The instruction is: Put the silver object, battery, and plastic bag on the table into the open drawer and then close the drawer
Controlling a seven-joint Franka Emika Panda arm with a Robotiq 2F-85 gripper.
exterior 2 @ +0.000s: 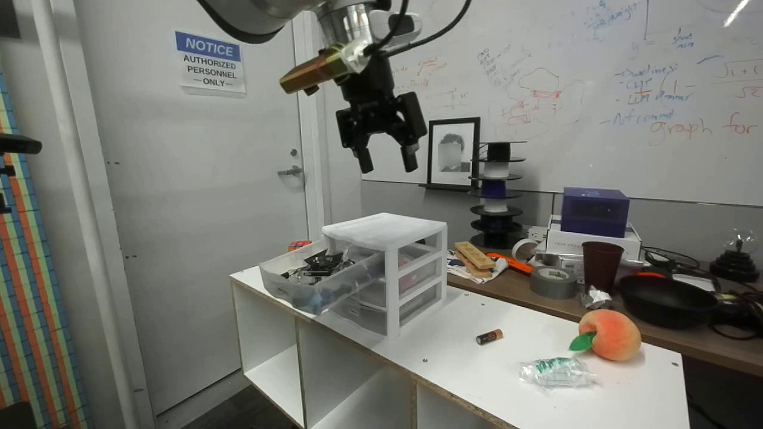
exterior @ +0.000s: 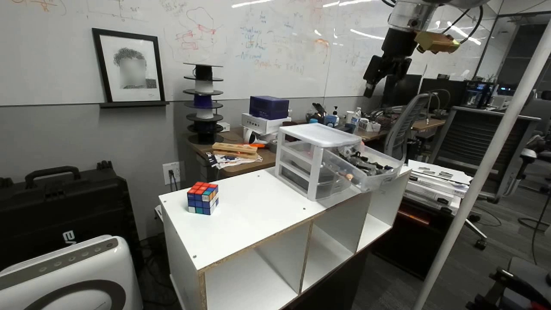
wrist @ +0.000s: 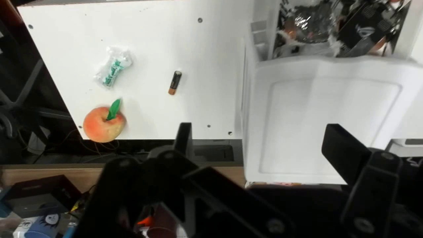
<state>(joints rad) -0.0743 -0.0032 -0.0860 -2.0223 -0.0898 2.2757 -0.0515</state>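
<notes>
Nearest the eye in the wrist view, the black two-fingered claw (wrist: 257, 132) stands wide, with only air between its fingers (wrist: 345, 152). In both exterior views it hangs well above a boxy, white-framed plastic desktop unit (exterior 2: 387, 229). One shallow, translucent grey drawer (exterior 2: 322, 280) has been pulled out of that unit and carries a jumble of dark bits, some crinkled clear wrapping (wrist: 310, 24) and a flat black piece (wrist: 365, 31) with a printed emblem; the rest is too tangled for me to sort.

On the long white surface (wrist: 148, 36), with open cubbies beneath, a small black-and-copper cylindrical battery (exterior 2: 489, 337) lies on its side, by itself, between the unit and a crumpled clear plastic bag (exterior 2: 557, 372) with green print. Near the bag, but apart from it, sits a round pinkish-orange peach (exterior 2: 611, 333) with a green leaf. Across the unit from these, in an exterior view, a puzzle cube (exterior: 202, 198) of coloured squares rests towards the other end of the surface.

Behind, a brown-topped workbench (exterior 2: 512, 286) holds a grey roll of tape (exterior 2: 551, 283), a dark red cup (exterior 2: 602, 265) and a round black pan (exterior 2: 667, 301). Coloured marker scrawl covers the whiteboard (exterior: 280, 47) above.
</notes>
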